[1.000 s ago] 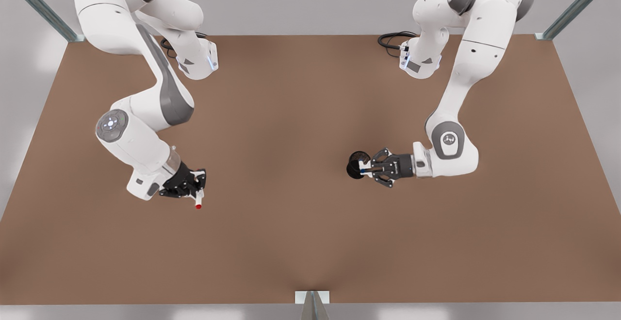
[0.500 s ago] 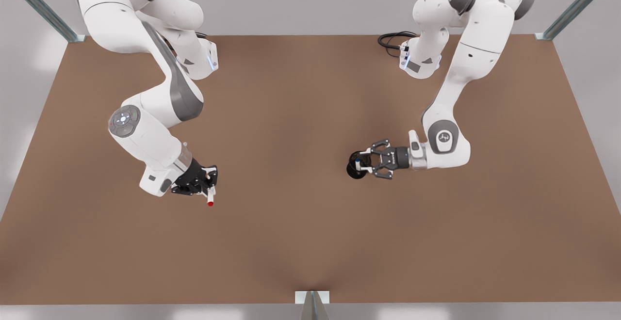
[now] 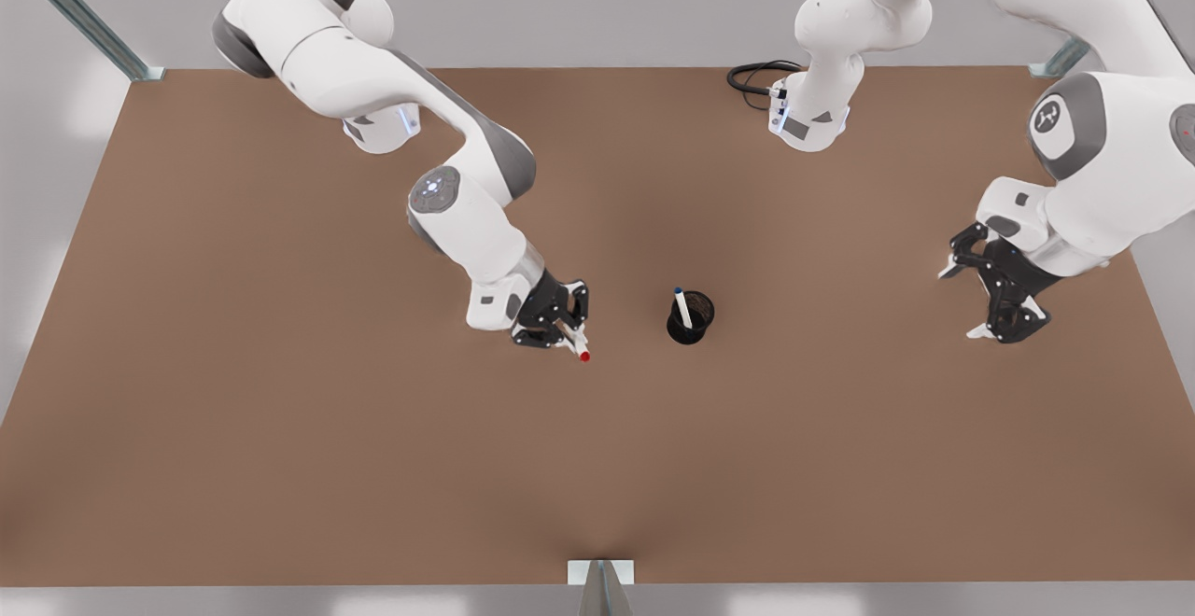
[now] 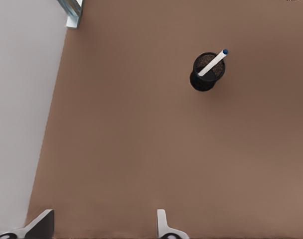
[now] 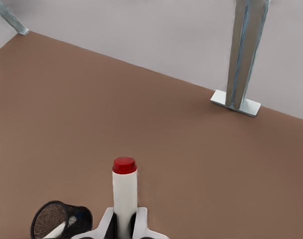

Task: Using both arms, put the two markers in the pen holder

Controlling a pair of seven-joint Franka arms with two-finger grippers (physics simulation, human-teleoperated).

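The black mesh pen holder [image 3: 691, 321] [image 4: 199, 83] [image 5: 51, 217] stands upright mid-table. The blue-capped marker [image 3: 682, 306] [image 4: 214, 62] leans inside it, cap up. My right gripper [image 3: 563, 329] [image 5: 124, 226] is at the front view's left of the holder, a short way off, shut on the red-capped marker [image 3: 577, 345] [image 5: 124, 189], whose cap sticks out past the fingers. My left gripper [image 3: 960, 303] [image 4: 101, 226] hangs open and holds nothing, far off at the front view's right near the table's edge.
Both arm bases [image 3: 808, 121] stand at the table's back edge, with a black cable [image 3: 752, 79] beside one. Metal frame posts [image 5: 241, 55] rise at the corners, and a bracket [image 3: 600, 573] sits at the front edge.
The left gripper let go of the blue marker in the holder, opened and pulled far away to the front view's right. The right gripper carried the red marker toward the holder.
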